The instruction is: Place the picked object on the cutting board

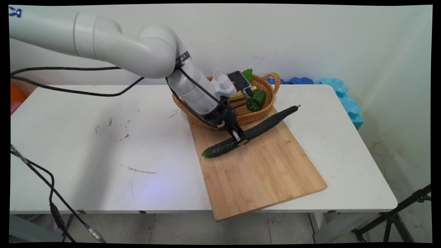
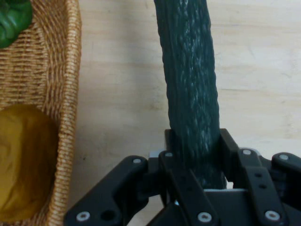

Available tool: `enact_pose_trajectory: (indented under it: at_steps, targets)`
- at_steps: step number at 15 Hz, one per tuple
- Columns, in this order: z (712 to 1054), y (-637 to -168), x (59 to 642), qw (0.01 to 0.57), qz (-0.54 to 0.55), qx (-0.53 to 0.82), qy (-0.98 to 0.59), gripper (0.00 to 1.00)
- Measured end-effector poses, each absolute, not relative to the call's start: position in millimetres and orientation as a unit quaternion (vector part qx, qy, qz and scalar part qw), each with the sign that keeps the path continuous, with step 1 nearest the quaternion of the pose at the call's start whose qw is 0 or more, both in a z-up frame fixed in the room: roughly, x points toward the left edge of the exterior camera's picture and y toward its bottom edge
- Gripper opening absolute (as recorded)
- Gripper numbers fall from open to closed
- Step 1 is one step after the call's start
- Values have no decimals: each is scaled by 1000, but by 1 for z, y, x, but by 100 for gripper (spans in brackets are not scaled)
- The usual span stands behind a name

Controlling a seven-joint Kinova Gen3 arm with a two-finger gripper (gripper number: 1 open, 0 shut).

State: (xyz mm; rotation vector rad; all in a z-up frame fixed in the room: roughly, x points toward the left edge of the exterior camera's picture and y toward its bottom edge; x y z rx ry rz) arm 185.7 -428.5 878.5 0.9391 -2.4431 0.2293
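the cucumber (image 1: 253, 132) is clamped between the fingers of the gripper (image 1: 240, 139), over the cutting board (image 1: 262, 172); the wicker basket (image 1: 241, 117) is located just behind.

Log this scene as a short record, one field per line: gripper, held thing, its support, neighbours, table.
gripper: black two-finger gripper, shut on the cucumber, a finger on either side
held thing: long dark green cucumber, gripped nearer its left end, held slantwise
support: only the gripper; cucumber is held above the far part of the wooden cutting board, right tip reaching past the edge
neighbours: wicker basket at the board's far edge, holding a green pepper and other produce
table: white table, board overhanging its near edge
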Motion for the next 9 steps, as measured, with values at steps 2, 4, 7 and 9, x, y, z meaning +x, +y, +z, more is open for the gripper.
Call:
enact_pose_trajectory:
  at_steps: [2, 4, 7, 9]
  targets:
    - [874, -430, 186, 251, 85, 345, -900, 0]
    - [870, -432, 185, 248, 86, 344, -901, 0]
    - [863, -434, 185, 244, 87, 344, -903, 0]
    - [860, -435, 185, 242, 87, 343, -903, 0]
